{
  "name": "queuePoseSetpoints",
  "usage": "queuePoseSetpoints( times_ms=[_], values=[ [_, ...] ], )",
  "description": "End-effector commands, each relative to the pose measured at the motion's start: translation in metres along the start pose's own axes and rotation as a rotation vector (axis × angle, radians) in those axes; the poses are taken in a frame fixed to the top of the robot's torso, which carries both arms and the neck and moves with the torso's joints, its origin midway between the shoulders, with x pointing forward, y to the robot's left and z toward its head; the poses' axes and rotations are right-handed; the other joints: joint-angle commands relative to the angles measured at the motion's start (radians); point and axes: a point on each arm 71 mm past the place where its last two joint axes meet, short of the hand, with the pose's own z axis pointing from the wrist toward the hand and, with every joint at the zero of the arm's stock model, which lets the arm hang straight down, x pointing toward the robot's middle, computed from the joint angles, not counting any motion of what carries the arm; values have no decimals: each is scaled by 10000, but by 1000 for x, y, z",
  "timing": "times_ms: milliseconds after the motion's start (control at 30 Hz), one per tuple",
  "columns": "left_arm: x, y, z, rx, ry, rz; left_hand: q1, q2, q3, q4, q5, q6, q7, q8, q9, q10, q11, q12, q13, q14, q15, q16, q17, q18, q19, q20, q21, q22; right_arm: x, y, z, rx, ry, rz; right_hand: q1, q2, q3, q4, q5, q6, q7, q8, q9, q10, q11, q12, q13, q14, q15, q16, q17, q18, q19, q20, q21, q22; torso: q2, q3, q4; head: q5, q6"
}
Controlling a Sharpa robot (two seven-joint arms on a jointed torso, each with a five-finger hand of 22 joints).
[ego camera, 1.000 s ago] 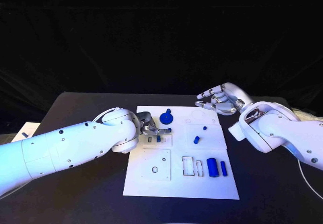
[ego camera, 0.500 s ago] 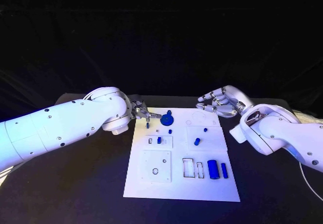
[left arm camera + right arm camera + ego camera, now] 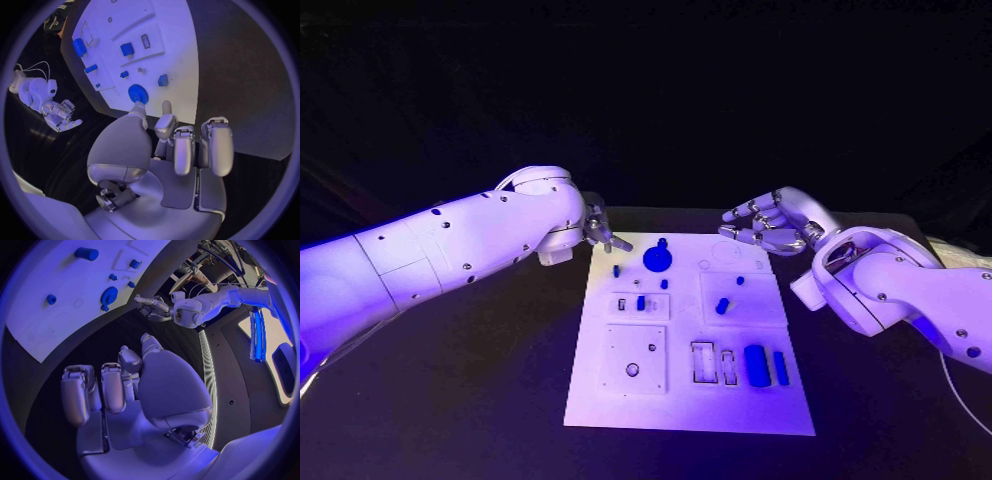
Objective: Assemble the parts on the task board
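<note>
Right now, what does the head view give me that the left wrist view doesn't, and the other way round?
Head view alone: the whole task board end to end, including its near edge, and both arms coming in over the black table. Left wrist view alone: the left hand's palm side, fingers curled in toward the thumb and holding nothing, above the table just off the board's edge. Both share: the round blue gear at the board's far end, the large blue cylinder, and the right hand, fingers curled and empty.
</note>
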Motion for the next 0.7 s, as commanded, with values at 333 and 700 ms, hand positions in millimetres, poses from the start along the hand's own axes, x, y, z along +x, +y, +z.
queuePoseSetpoints(
  times_ms=[333, 700],
  values=[
    [6, -4, 16, -171, 1096, 1183, 229, 45, 260, 26, 24, 126, -6, 5, -83, 71, -21, 45, -11, 1053, 34, 31, 2634, 56, 245, 46, 25, 1325, 3, 1, 1, -140, 165, -23, 19, 65, -63, -20, -9, 42, -3, -13, 8, -72, -12, -10, -3, 576, 20, -61, 376, 132, 22, -30, -56, 1348, 0, -6, -18, 28, -42],
    [8, -6, 18, -134, 1225, 1091, 301, 136, 496, 24, 24, 257, -45, 71, -101, 107, -51, 93, 26, 1053, 14, 31, 2634, 45, 270, 29, 53, 1368, 3, 2, 1, -156, 174, -18, 19, 68, -68, -20, -6, 44, -3, -12, 8, -71, -12, -6, -1, 576, 19, -61, 377, 134, 18, -30, -59, 1343, -1, 3, -9, 58, -38]
  ],
)
